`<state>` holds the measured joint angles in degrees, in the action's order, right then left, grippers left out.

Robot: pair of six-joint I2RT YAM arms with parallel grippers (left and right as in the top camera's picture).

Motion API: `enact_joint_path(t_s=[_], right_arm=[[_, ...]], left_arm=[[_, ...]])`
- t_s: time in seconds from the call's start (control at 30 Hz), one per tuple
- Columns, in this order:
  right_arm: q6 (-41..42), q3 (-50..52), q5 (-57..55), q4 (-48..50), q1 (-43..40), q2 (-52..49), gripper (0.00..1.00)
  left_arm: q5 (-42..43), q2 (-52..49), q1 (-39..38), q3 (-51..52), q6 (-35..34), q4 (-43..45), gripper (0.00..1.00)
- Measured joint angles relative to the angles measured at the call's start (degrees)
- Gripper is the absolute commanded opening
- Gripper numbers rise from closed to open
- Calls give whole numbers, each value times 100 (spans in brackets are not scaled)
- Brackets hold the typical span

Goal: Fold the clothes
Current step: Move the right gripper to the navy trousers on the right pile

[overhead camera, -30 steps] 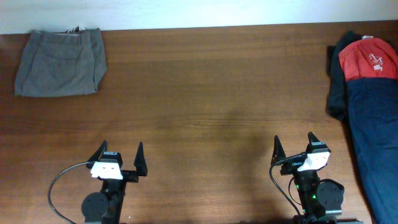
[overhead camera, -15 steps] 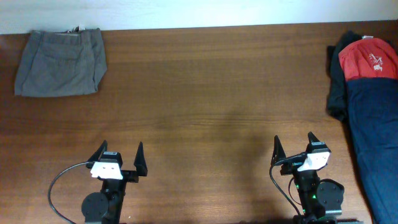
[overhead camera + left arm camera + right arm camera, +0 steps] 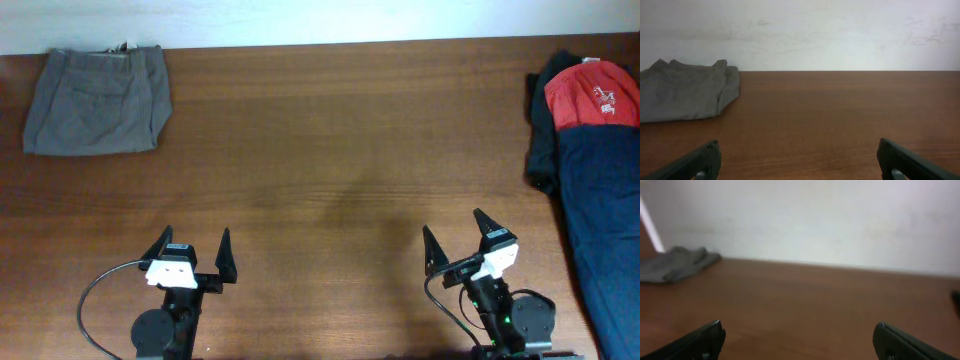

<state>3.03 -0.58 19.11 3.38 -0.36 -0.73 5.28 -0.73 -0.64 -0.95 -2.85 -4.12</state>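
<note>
1. The grey shorts (image 3: 98, 86) lie flat and squared off in the far left corner of the counter (image 3: 330, 150), well apart from everything else. They look folded and set aside as finished work.
2. The navy shorts (image 3: 605, 220) stretch along the right edge, running out of the overhead view. The red T-shirt (image 3: 590, 95) lies on their far end, touching them. This heap looks like the unfolded supply, kept to one side so the middle stays free for folding.
3. The left arm (image 3: 170, 270) sits low at the near edge with its jaws wide apart and nothing between them. It points straight at the wall (image 3: 800, 30), a parked pose.
4. The right arm (image 3: 492, 262) also has its jaws spread and empty. It is angled slightly leftward, so its wrist camera catches the grey shorts far off, not the pile.
5. My reading is that one garment is done, and the right arm must next swing toward the heap.
</note>
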Motion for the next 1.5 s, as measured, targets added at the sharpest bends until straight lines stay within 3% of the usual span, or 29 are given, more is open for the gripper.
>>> enact_joint_path(t_s=[0.13, 0.3, 0.4, 0.77, 1.03, 1.33, 1.5], right_arm=[[-2, -107, 153, 1176, 4, 4, 99], [-247, -1027, -125, 813, 4, -184, 99], [-623, -1952, -638, 299, 4, -796, 99], [-986, -5445, -4321, -2323, -76, -5018, 99], [-1040, -7237, -4942, -3560, -1215, -7958, 99], [-1095, -7549, -5042, -2815, -1742, -9698, 99], [-1764, -7613, -5174, -2055, -1786, -10323, 99]], left_arm=[[-2, 0, 0, 0, 0, 2, 99], [-4, 0, 0, 0, 0, 0, 99], [-4, 2, 0, 0, 0, -4, 99], [-22, 11, 0, 4, -2, 2, 99], [-22, 11, 0, 4, 0, 2, 99], [-22, 11, 0, 4, 0, 2, 99], [-22, 11, 0, 4, 0, 0, 99]])
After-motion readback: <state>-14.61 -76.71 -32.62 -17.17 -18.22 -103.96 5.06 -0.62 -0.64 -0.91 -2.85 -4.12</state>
